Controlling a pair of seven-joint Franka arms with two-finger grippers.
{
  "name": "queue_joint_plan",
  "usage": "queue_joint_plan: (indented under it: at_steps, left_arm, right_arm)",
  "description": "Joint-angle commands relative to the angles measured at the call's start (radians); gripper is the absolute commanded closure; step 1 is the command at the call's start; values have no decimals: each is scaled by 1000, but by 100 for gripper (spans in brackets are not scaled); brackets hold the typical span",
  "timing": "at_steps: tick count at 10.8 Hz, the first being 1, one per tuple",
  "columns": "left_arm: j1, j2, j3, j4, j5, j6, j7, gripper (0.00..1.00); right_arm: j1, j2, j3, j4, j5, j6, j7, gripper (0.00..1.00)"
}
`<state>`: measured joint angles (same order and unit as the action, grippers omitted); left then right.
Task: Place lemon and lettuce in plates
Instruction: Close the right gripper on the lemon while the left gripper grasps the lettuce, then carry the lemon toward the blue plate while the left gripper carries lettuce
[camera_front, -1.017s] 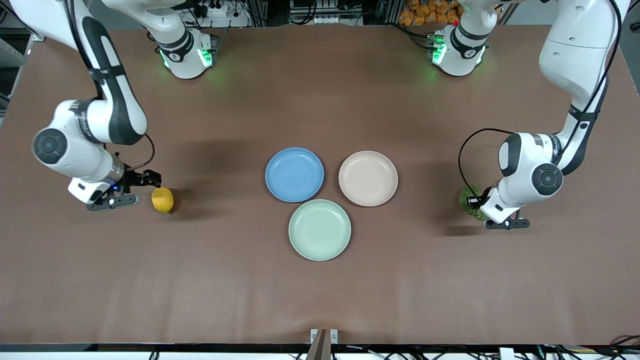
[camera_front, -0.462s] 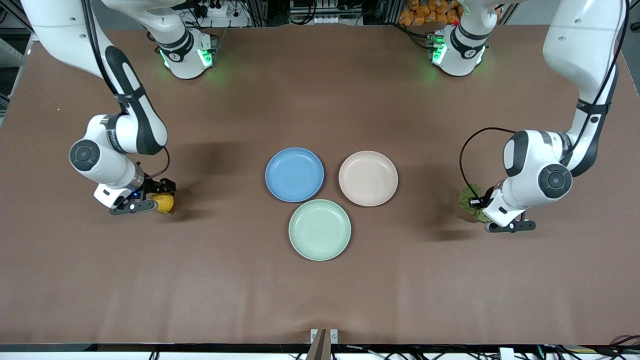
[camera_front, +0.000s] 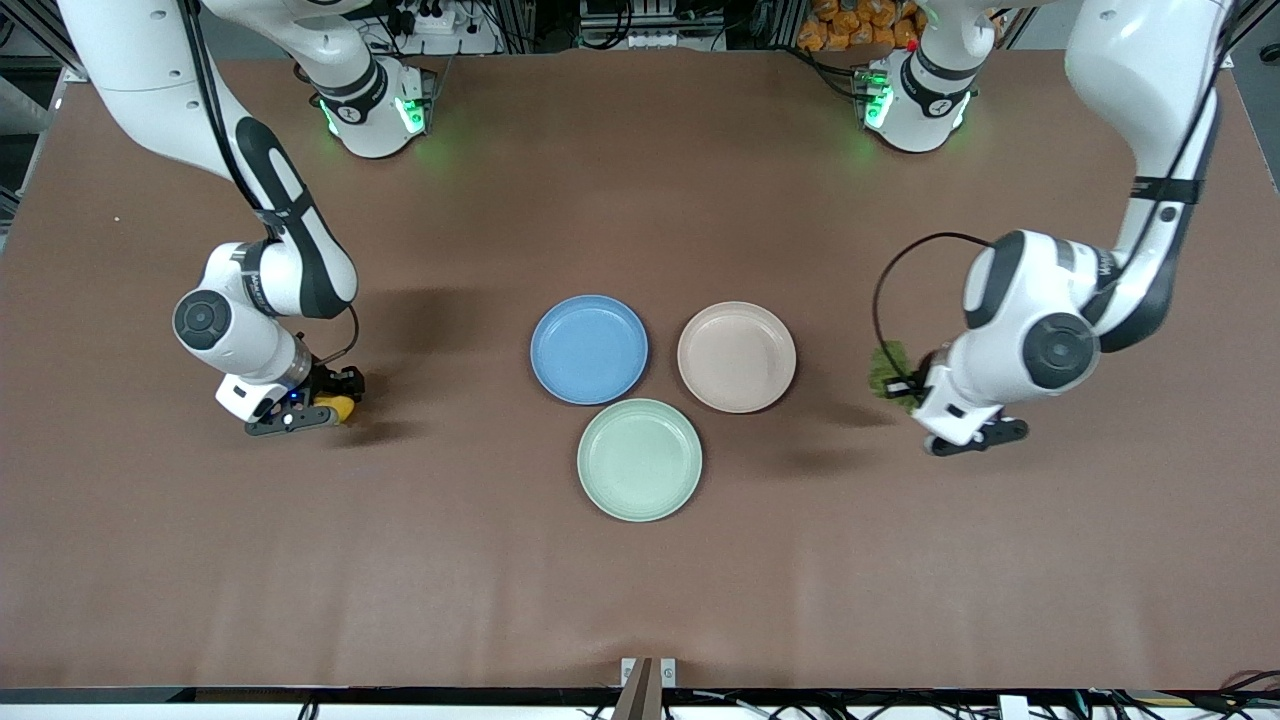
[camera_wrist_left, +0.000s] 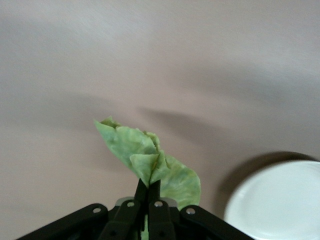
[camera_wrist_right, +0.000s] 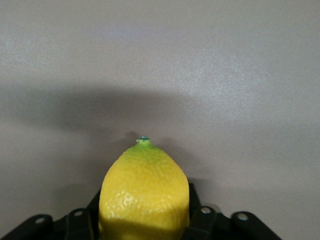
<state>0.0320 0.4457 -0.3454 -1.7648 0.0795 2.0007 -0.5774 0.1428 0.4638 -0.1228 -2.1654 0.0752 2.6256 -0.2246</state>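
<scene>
The yellow lemon (camera_front: 340, 406) rests on the brown table toward the right arm's end. My right gripper (camera_front: 332, 404) is around it, and in the right wrist view the lemon (camera_wrist_right: 144, 187) fills the space between the fingers of the gripper (camera_wrist_right: 144, 212). My left gripper (camera_front: 905, 386) is shut on the green lettuce (camera_front: 887, 367) and holds it above the table beside the beige-pink plate (camera_front: 737, 356). In the left wrist view the leaf (camera_wrist_left: 150, 157) hangs from the closed gripper (camera_wrist_left: 148, 187). The blue plate (camera_front: 589, 349) is beside the beige-pink one; both are empty.
A pale mint-green plate (camera_front: 639, 459) lies nearer the front camera than the other two plates and is close to both. A pale plate rim (camera_wrist_left: 280, 200) shows in the left wrist view. Both arm bases stand at the table's top edge.
My right gripper has slid onto the lemon and now encloses it. My left gripper has lifted the lettuce off the table and carried it toward the beige-pink plate.
</scene>
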Motion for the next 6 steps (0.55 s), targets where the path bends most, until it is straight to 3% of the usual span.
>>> queue_joint_plan:
  at_steps: [1,4,6]
  left_arm:
    - [-18,43,-66,30,9,-19,-169,100]
    - [-127,105,-66,74,9,-10,-332,100]
    - [-191,157,-64,80,11,-3,-415,100]
  right_arm:
    - [6,-11,5,27,17,-34,-31,92]
    - [40,-28,11,117,23,-217,-10,95]
    - [99,-31,57,145,23,-233,147,94]
